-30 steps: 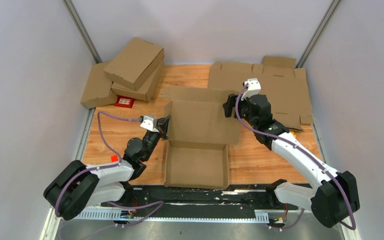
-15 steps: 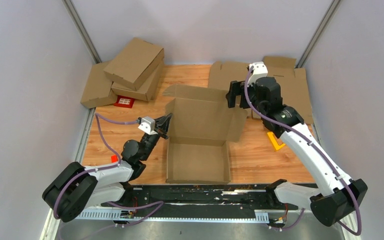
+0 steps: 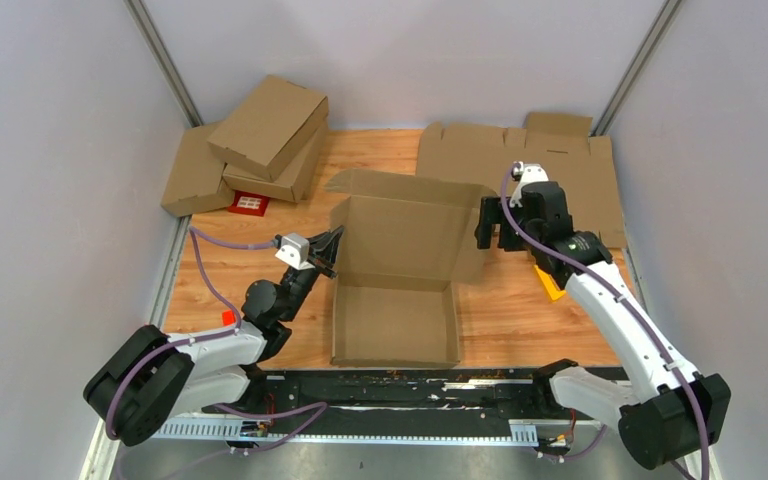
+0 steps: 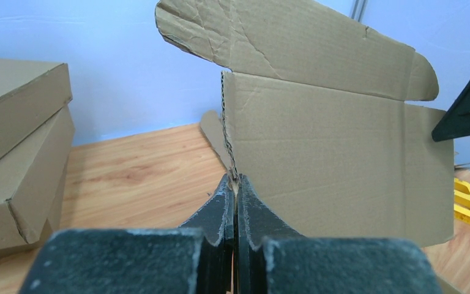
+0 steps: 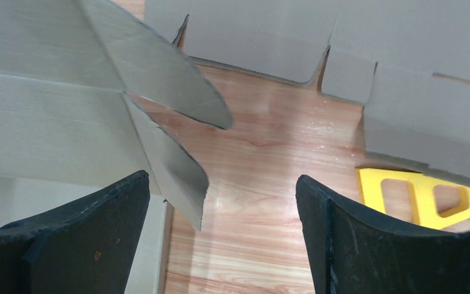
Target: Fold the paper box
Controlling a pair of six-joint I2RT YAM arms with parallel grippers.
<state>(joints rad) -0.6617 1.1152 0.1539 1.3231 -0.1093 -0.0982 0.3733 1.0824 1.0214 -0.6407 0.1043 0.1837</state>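
The paper box (image 3: 398, 290) is brown cardboard in the middle of the table, its shallow tray near me and its lid (image 3: 407, 232) standing up behind it. My left gripper (image 3: 331, 250) is shut on the lid's left edge; in the left wrist view the left gripper (image 4: 235, 184) pinches that edge of the box (image 4: 318, 153). My right gripper (image 3: 490, 224) is open and empty just right of the lid's right side flap. In the right wrist view the right gripper (image 5: 220, 184) has the flap (image 5: 171, 165) between its fingers, untouched.
Closed brown mailer boxes (image 3: 260, 140) are stacked at the back left by a red card (image 3: 250, 204). A flat cardboard blank (image 3: 550, 170) lies at the back right. A yellow plastic piece (image 3: 550, 282) lies under my right arm, also showing in the right wrist view (image 5: 428, 199).
My right gripper moved from the lid's upper right corner to the right and toward me, now open beside the right flap. The lid stands more upright. My left gripper kept its hold.
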